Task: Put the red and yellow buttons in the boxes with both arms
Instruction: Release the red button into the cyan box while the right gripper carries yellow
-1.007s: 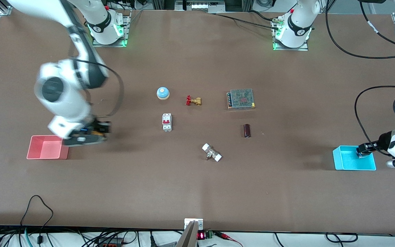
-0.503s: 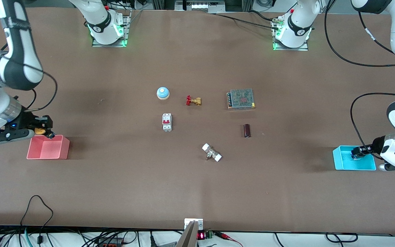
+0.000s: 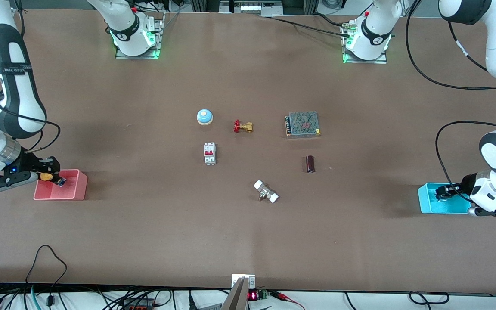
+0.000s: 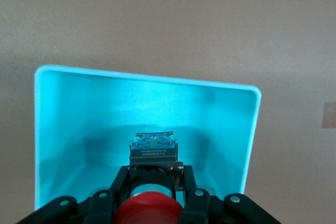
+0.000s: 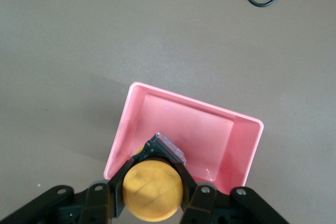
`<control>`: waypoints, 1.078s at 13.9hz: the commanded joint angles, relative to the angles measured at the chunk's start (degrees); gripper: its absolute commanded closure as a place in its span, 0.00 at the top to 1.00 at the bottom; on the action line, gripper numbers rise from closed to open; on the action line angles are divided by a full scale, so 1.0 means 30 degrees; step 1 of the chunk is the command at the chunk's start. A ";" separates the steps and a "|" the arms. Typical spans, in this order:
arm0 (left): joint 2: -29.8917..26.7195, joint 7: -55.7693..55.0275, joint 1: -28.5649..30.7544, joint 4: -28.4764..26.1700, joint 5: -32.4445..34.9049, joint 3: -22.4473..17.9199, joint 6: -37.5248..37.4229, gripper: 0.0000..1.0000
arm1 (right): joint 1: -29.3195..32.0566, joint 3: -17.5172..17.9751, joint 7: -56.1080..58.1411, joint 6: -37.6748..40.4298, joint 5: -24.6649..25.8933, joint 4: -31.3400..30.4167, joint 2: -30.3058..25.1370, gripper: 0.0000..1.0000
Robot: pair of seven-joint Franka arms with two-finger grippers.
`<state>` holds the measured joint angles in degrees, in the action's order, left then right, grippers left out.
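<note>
My right gripper [image 3: 52, 175] is shut on the yellow button [image 3: 46, 176], holding it over the pink box [image 3: 75, 189] at the right arm's end of the table. In the right wrist view the yellow cap [image 5: 152, 191] sits between the fingers above the pink box [image 5: 247, 145]. My left gripper [image 3: 442, 192] is shut on the red button and holds it inside the cyan box [image 3: 426, 206] at the left arm's end. In the left wrist view the red cap [image 4: 148, 211] and its dark body show over the cyan box [image 4: 52, 129].
In the table's middle lie a blue-and-white bell [image 3: 204, 116], a brass valve with red handle [image 3: 243, 126], a white breaker [image 3: 209, 153], a metal power supply [image 3: 302, 124], a dark cylinder [image 3: 310, 163] and a white-ended fitting [image 3: 266, 191].
My right arm swung toward its end of the table and lowered the yellow button over the pink box. My left gripper moved deeper into the cyan box with the red button.
</note>
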<state>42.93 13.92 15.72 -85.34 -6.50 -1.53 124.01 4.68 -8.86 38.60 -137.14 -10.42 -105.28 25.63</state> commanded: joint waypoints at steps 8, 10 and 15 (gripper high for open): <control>0.0778 0.0371 0.0120 0.0674 0.0115 -0.0047 0.0352 0.51 | 0.0842 0.0083 0.2046 -0.1043 -0.1096 0.0375 0.1504 0.32; 0.0778 0.0401 0.0120 0.0645 0.0086 -0.0047 0.0352 0.82 | 0.0842 0.0083 0.2104 -0.1043 -0.1302 0.0346 0.1622 0.32; -0.0999 0.0253 -0.0025 0.0180 0.0144 0.0098 -0.0026 1.00 | 0.0842 0.0083 0.2163 -0.1247 -0.1331 0.0346 0.1827 0.33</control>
<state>44.02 13.99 15.94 -84.26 -6.50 -1.54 125.68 6.85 -8.91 43.31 -140.36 -12.80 -105.11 30.58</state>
